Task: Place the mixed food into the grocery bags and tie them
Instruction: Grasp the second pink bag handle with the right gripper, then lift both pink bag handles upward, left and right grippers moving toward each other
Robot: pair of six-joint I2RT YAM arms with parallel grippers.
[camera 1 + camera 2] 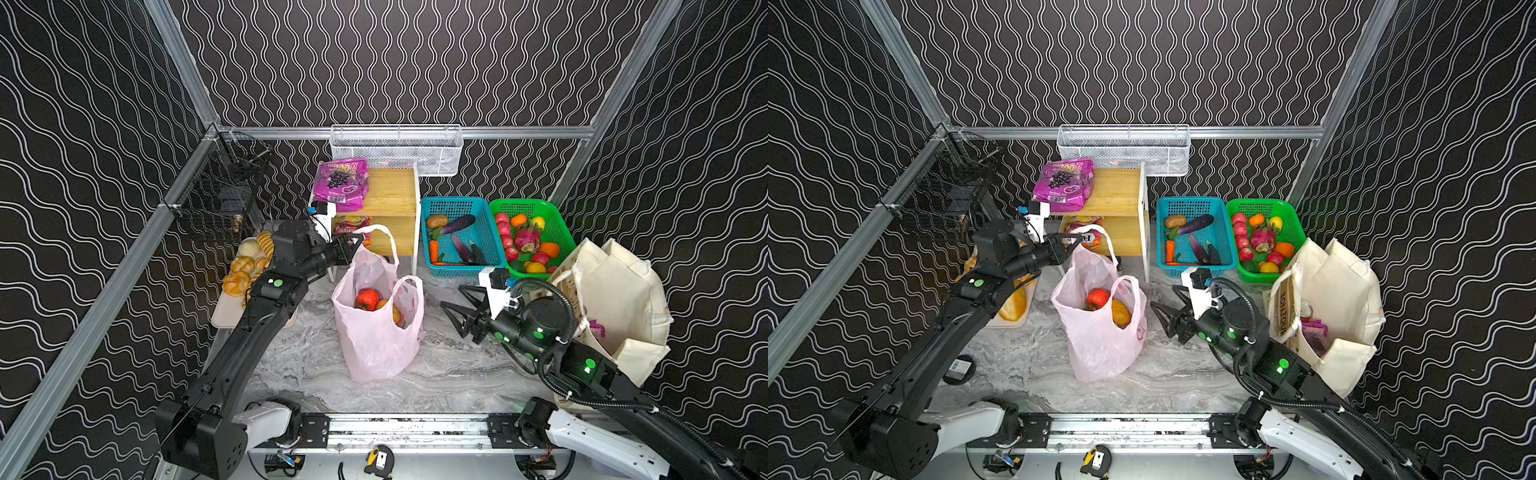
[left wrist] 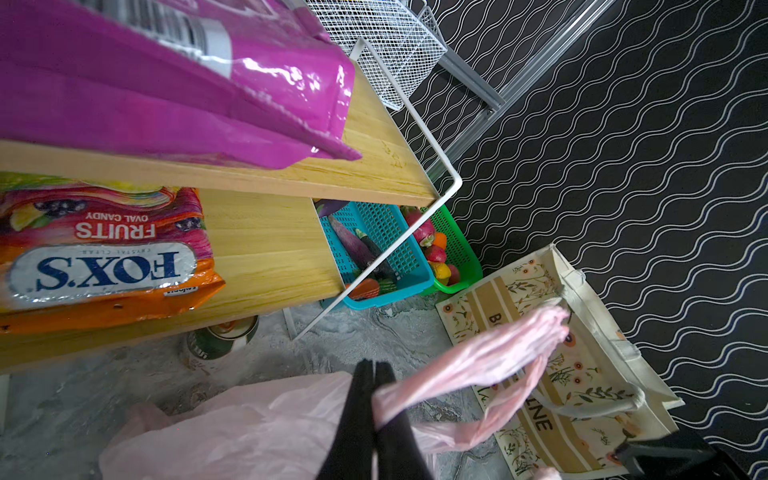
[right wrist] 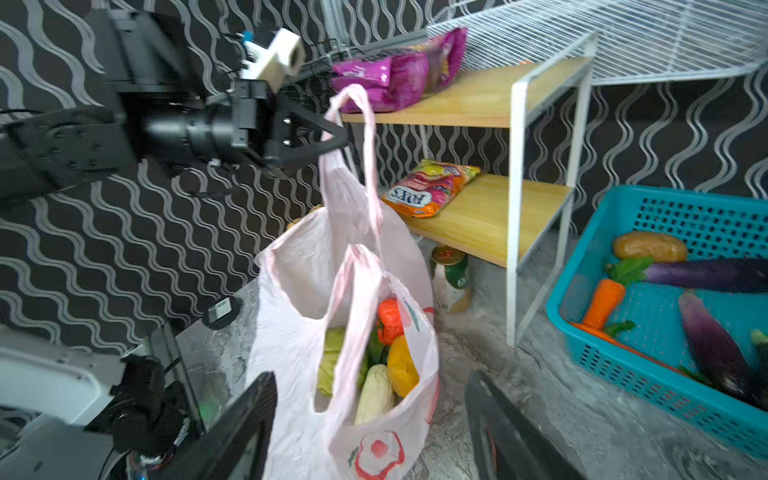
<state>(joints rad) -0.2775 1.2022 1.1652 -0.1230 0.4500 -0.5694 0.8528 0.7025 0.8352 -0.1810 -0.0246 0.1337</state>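
The thin translucent pink plastic bag [image 1: 376, 324] stands upright in the middle of the grey marbled worktop [image 1: 307, 365], just in front of the two-tier wooden shelf rack [image 1: 395, 195]. The left end effector [image 1: 360, 240] is pressed together on one loop handle [image 3: 365, 124] of the bag, holding that handle up above the bag's mouth. The other handle [image 1: 409, 286] stands free. A red round item [image 1: 368, 298], a yellow-orange item [image 3: 401, 365] and green cabbage [image 3: 332, 357] lie inside the bag.

The right end effector [image 1: 451, 296] is spread wide and holds nothing, high over the worktop just right of the bag. Behind the right arm, the large cream fabric tote [image 1: 615, 299] stands open at the right edge. A magenta grape-print snack pouch [image 1: 340, 183] lies on the rack's top shelf, and an orange-yellow candy pouch [image 2: 95, 257] lies on the lower shelf.
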